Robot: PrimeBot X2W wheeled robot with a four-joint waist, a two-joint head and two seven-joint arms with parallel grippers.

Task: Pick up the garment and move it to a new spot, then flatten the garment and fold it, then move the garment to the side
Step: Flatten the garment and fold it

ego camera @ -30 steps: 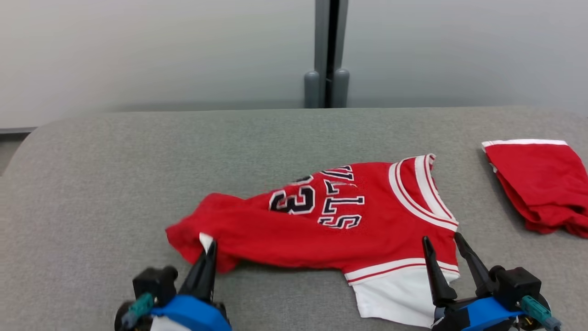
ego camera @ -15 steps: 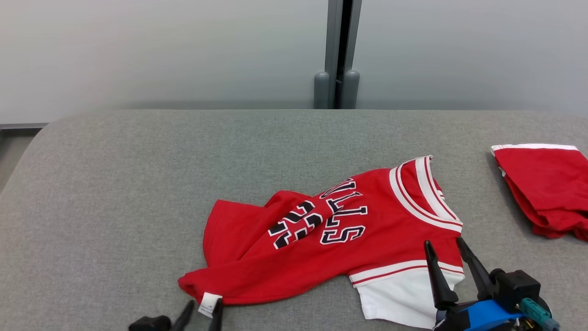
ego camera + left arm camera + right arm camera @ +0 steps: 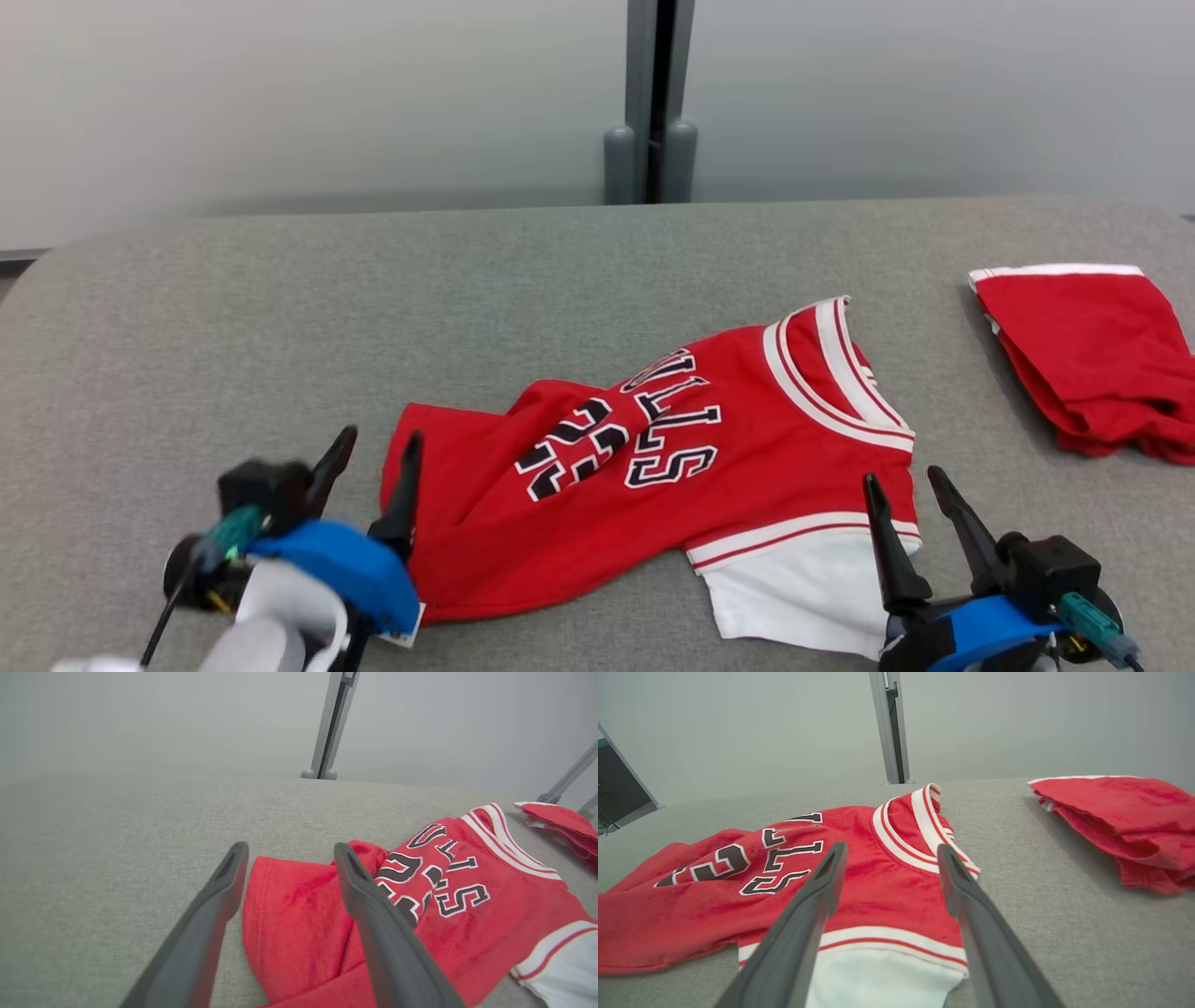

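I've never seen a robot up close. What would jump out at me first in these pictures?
A crumpled red jersey with black-and-white lettering lies midway across the grey table. The left hand and right hand, dark fingers spread open, point at its two near ends. A second red garment lies apart at the far right.

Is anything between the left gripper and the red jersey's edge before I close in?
Nothing visible does. The open left gripper is at the left edge of the crumpled red basketball jersey on the grey fabric surface. The other red folded garment lies apart at the far right.
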